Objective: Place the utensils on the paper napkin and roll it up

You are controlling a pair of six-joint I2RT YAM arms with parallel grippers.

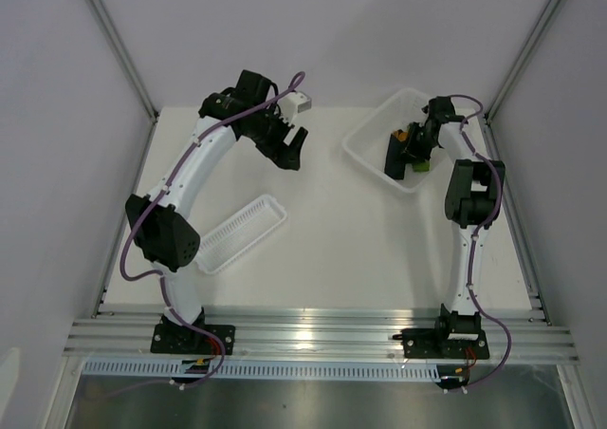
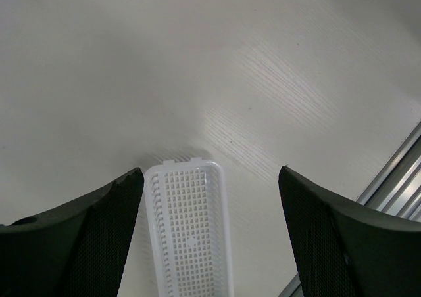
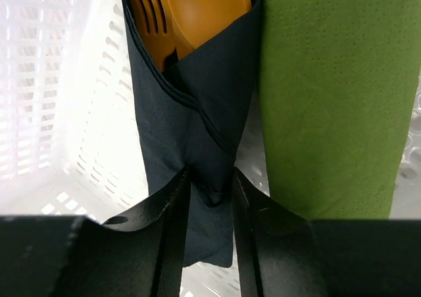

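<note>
Right gripper (image 3: 210, 185) clamps the black napkin roll (image 3: 191, 113) at its tail, orange utensils (image 3: 197, 14) poking out. Left gripper (image 2: 209, 172) gapes wide, empty. Risk: the wrap may unroll on release, spilling the utensils.

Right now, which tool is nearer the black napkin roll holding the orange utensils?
Right. The right tool is shut on the napkin roll inside the white basket, beside a green roll; the left tool hangs open over the table, well to the basket's left.
</note>
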